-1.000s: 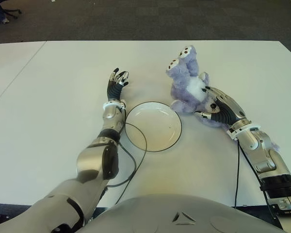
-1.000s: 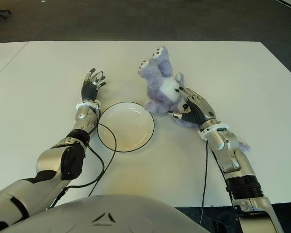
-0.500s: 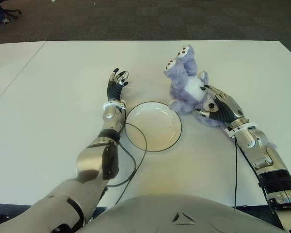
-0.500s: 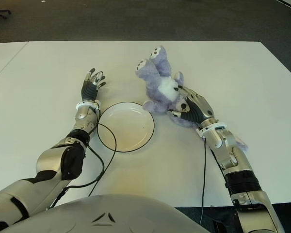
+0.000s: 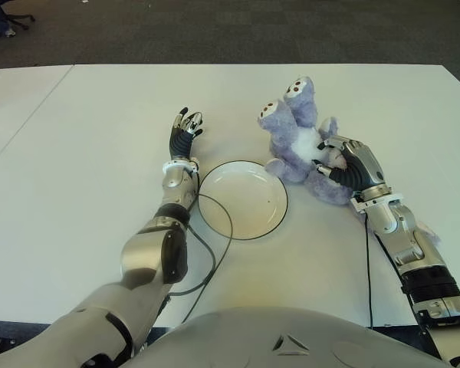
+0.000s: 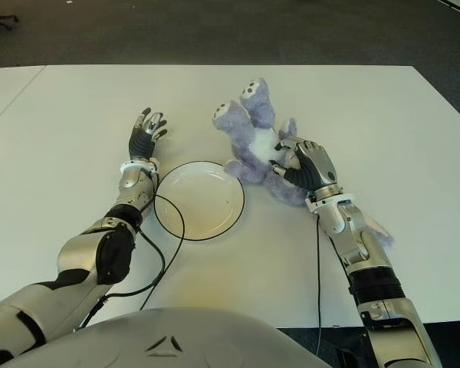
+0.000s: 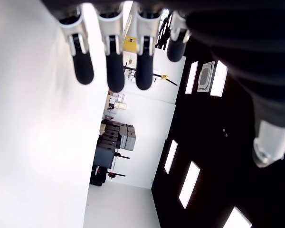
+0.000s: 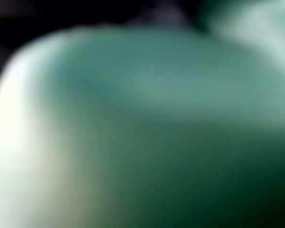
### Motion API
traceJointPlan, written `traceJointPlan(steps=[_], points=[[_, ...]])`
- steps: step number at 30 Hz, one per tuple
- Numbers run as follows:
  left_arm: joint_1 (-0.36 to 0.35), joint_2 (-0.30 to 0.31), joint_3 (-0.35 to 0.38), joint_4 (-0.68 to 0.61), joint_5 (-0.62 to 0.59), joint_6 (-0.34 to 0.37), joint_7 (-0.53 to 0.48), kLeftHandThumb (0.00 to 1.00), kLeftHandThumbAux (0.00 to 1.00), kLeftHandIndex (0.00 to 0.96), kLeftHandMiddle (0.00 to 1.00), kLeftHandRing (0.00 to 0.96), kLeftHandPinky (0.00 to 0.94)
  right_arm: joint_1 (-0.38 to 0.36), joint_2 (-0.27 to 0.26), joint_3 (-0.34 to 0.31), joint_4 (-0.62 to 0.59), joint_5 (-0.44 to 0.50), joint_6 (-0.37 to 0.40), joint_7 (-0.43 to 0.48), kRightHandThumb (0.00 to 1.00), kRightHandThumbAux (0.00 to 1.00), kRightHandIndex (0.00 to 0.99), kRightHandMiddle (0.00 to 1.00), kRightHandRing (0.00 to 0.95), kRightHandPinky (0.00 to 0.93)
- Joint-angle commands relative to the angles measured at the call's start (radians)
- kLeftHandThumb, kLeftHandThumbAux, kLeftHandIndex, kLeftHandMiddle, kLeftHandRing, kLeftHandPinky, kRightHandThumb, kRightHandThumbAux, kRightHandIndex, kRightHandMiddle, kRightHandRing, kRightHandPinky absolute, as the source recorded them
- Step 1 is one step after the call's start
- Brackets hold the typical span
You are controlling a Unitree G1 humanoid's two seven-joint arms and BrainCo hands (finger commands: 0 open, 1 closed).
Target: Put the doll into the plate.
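Table (image 5: 92, 138): white, bears everything here.
Doll (image 5: 295, 138): purple plush, lying on the table just right of the plate — not in it.
Plate (image 5: 280, 201): white, dark-rimmed, nothing in it.
Right hand (image 5: 351, 165): fingers closing at the doll's head.
Left hand (image 5: 184, 134): left of the plate — fingers extended, holding nothing.

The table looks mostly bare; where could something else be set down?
The table is bare left of the left hand, along its far edge, and in front of the empty plate. It is crowded right of the plate, where the right hand is closing on the doll.
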Motion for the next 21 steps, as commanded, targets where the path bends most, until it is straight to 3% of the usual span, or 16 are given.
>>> traceJointPlan(steps=[1,9,21], points=[[0.209,-0.013,0.04,0.119,-0.043,0.099,-0.025,0.0,0.542,0.131,0.244,0.254,0.248,0.014,0.048,-0.001,0.045,0.039,-0.061,-0.031,0.546,0.629,0.74,0.855,0.857,0.89],[0.213,-0.008,0.026,0.119,-0.029,0.092,-0.019,0.0,0.537,0.118,0.229,0.235,0.209,0.015,0.058,-0.029,0.029,0.09,-0.07,-0.02,0.582,0.656,0.769,0.871,0.875,0.892],[0.214,-0.007,0.022,0.119,-0.026,0.091,-0.017,0.0,0.517,0.128,0.217,0.218,0.193,0.022,0.055,-0.067,-0.005,0.135,-0.059,0.007,0.502,0.703,0.77,0.878,0.881,0.865]])
